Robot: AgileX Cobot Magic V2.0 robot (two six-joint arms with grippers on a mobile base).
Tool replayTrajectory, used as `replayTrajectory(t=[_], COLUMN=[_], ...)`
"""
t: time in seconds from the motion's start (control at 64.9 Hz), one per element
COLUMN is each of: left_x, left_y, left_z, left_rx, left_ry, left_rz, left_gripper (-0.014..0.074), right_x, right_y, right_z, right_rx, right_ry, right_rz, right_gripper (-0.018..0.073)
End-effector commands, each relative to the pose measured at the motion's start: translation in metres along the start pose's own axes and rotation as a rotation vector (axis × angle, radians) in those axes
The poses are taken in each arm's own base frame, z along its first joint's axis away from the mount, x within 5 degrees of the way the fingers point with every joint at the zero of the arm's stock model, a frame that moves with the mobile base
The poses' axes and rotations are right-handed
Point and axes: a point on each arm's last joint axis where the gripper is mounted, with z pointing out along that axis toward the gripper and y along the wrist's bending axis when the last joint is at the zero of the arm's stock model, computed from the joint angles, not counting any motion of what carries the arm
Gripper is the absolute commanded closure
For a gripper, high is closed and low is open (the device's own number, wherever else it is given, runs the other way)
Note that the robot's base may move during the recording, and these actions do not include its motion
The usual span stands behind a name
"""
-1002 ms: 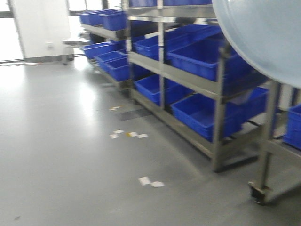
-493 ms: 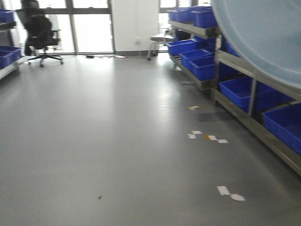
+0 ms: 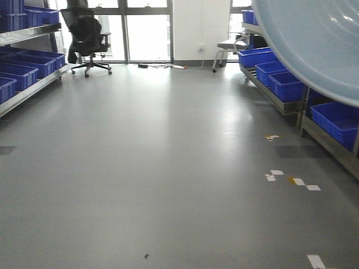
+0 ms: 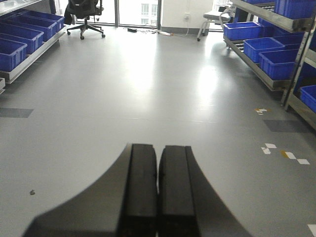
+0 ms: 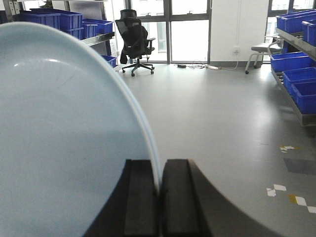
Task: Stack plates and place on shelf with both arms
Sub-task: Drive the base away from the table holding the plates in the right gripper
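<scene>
My right gripper (image 5: 159, 190) is shut on the rim of a large white plate (image 5: 59, 138), held up on edge and filling the left of the right wrist view. The same plate (image 3: 320, 45) fills the top right of the front view. I cannot tell if it is one plate or two stacked. My left gripper (image 4: 158, 168) is shut and empty, pointing over the grey floor. Steel shelf racks (image 3: 331, 140) run along the right side and another shelf (image 3: 28, 89) along the left.
Blue crates (image 3: 280, 84) sit on the right rack and more blue crates (image 3: 22, 61) on the left rack. A black office chair (image 3: 84, 33) stands by the far windows. White tape marks (image 3: 291, 180) dot the grey floor at right.
The front view has swung left: the right racks slid toward the right edge, and the chair, windows and left rack came into view. The plate stays at top right.
</scene>
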Motion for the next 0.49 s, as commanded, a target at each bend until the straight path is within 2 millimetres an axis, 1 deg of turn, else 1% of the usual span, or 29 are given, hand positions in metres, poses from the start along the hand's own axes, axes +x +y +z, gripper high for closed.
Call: replayTrajectory(t=[0.0,0.478], left_x=[-0.0162,-0.0162], left_y=[0.0017,0.0017], left_z=[-0.0012,-0.0012], left_rx=[-0.021,-0.021], left_ry=[-0.097,-0.097], left_rz=[-0.017,-0.017], left_gripper=[0.0514,0.0514], right_x=[-0.02,-0.02], right_y=[0.0009,0.0009], right_z=[-0.0008,-0.0008], right_rx=[-0.002,-0.002], right_ry=[-0.128,-0.128], right_rz=[0.001,0.001], right_gripper=[0.0511,0.0511])
